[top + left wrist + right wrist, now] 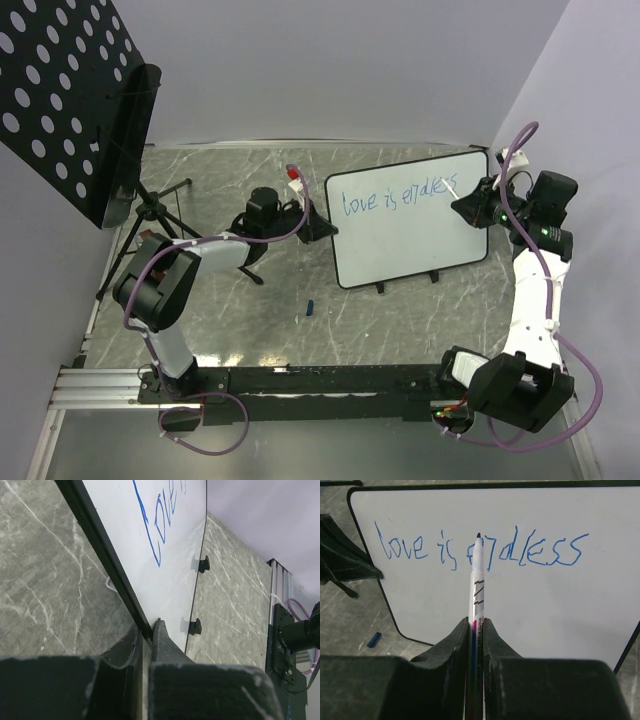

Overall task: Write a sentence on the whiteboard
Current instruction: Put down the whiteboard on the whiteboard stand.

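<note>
The whiteboard (410, 245) is stood tilted on its small black feet, and its left rim is pinched between the pressed-together fingers of the left gripper (150, 630), apparently so that the board is kept from sliding under the pressure of writing. At the whiteboard's upper right, a marker (476, 580) is clamped between the fingers of the right gripper (476, 630), tip forward, so that strokes can be laid along the line. The sentence (398, 197) is written in blue across the whiteboard's upper half and is read as "love is endless". A small blue piece (310, 307), possibly the marker's cap, is left on the table (250, 320) just off the whiteboard's lower left corner. Whether the tip is touching the whiteboard's surface cannot be told: in the right wrist view the start of the last word is covered by the marker. The whiteboard's upper right corner is cut off there, and its back is hidden in every view.
</note>
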`<action>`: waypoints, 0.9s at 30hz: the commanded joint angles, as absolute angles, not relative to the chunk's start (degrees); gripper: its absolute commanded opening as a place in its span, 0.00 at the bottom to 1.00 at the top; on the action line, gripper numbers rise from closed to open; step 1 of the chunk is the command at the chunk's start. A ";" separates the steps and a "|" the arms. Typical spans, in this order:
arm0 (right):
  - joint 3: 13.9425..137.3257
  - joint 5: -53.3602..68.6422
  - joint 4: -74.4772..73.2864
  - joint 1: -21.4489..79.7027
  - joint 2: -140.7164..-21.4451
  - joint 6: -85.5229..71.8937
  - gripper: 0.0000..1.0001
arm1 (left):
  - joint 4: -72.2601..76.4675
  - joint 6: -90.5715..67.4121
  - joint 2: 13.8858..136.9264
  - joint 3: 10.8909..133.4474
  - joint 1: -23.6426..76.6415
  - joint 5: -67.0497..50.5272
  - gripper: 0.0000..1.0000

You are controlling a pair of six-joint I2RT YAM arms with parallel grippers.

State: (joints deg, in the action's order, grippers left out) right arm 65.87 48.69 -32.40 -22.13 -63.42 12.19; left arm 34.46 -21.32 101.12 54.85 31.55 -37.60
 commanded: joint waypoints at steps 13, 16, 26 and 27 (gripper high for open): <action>63.81 52.38 -28.13 -23.73 -61.79 10.90 0.00 | 32.61 -14.85 103.80 51.77 30.23 -36.12 0.12; 63.55 52.56 -27.95 -23.99 -61.61 10.81 0.00 | 32.43 -14.68 103.80 51.68 30.15 -36.04 0.13; 63.28 53.26 -27.95 -24.70 -61.35 10.72 0.00 | 32.61 -14.94 103.45 51.42 30.06 -34.98 0.27; 63.28 53.35 -27.95 -24.87 -61.43 10.64 0.00 | 32.61 -14.94 103.27 51.24 30.06 -34.98 0.27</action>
State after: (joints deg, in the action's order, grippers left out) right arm 63.29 51.33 -30.35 -24.18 -62.89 11.31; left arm 34.57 -19.79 102.89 52.64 29.80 -36.01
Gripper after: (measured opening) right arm 0.186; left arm 0.264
